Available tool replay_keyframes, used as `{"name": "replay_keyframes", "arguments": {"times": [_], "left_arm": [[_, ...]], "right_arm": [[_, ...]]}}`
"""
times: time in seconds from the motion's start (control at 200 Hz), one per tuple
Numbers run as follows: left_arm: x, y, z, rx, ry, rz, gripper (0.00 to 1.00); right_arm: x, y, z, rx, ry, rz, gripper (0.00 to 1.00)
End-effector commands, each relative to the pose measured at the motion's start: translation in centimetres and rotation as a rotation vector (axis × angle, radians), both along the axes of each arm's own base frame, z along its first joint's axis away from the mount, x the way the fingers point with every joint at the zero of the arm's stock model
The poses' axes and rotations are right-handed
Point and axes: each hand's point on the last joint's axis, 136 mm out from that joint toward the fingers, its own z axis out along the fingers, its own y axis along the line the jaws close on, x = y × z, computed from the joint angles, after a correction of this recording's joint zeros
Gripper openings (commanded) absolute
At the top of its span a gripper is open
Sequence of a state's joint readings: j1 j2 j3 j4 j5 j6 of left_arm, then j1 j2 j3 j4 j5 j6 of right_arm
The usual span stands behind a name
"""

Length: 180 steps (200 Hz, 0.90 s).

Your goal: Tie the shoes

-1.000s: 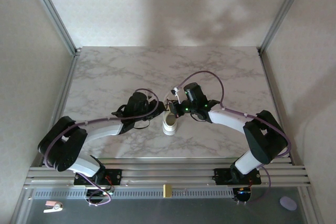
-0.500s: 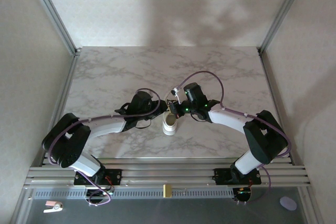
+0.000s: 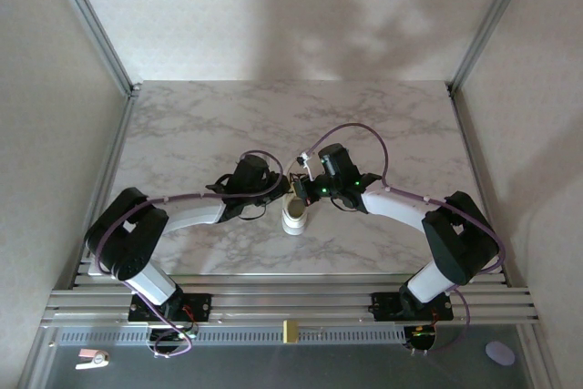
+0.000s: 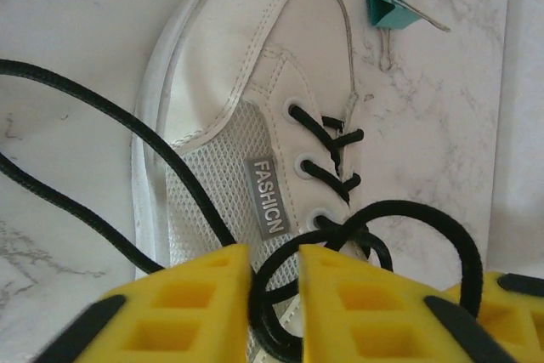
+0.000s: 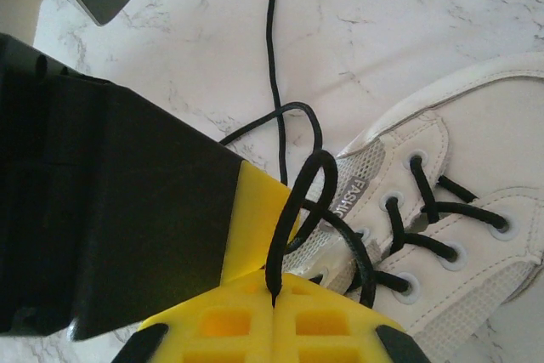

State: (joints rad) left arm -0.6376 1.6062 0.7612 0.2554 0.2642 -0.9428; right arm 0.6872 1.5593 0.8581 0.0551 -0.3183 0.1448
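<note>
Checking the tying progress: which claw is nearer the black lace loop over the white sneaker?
Right. The right claw is pinched shut on the thin black lace loop; the left claw straddles a lace strand, jaws apart.

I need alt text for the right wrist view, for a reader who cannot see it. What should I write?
The right tool is shut on a loop of black lace. To its right, a white sneaker lies on a marble table, with one lace end trailing loose.

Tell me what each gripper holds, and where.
The right gripper pinches the thin black shoelace at its loop. The left gripper straddles a loop, jaws apart, unclamped.
</note>
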Motion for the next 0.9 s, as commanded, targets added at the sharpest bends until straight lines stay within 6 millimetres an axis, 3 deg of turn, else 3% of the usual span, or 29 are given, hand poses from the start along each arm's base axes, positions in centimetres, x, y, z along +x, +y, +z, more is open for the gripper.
{"name": "replay_keyframes", "arguments": {"times": [0.0, 0.165, 0.385, 0.551, 0.716, 0.896], "left_arm": [[0.7, 0.5, 0.3, 0.023, -0.013, 0.019, 0.11], [0.0, 1.1, 0.8, 0.027, -0.018, 0.027, 0.0], [-1.5, 1.8, 0.5, 0.016, 0.009, 0.031, 0.0], [-2.2, 2.1, 0.1, 0.005, 0.027, 0.035, 0.0], [-3.1, 1.6, -0.7, -0.019, 0.057, 0.02, 0.0], [-4.2, -0.1, -1.6, -0.06, 0.091, -0.024, 0.0]], "right_arm": [[-0.2, 0.7, 1.2, 0.015, -0.011, 0.016, 0.0], [0.7, 0.5, 2.0, 0.017, -0.03, -0.031, 0.0], [0.7, 0.9, 3.4, 0.058, -0.043, -0.021, 0.0], [1.1, 0.5, 3.1, 0.031, -0.046, -0.052, 0.0], [1.7, -0.3, 2.8, -0.008, -0.06, -0.1, 0.0], [1.2, 0.2, 2.8, 0.014, -0.039, -0.068, 0.0]]}}
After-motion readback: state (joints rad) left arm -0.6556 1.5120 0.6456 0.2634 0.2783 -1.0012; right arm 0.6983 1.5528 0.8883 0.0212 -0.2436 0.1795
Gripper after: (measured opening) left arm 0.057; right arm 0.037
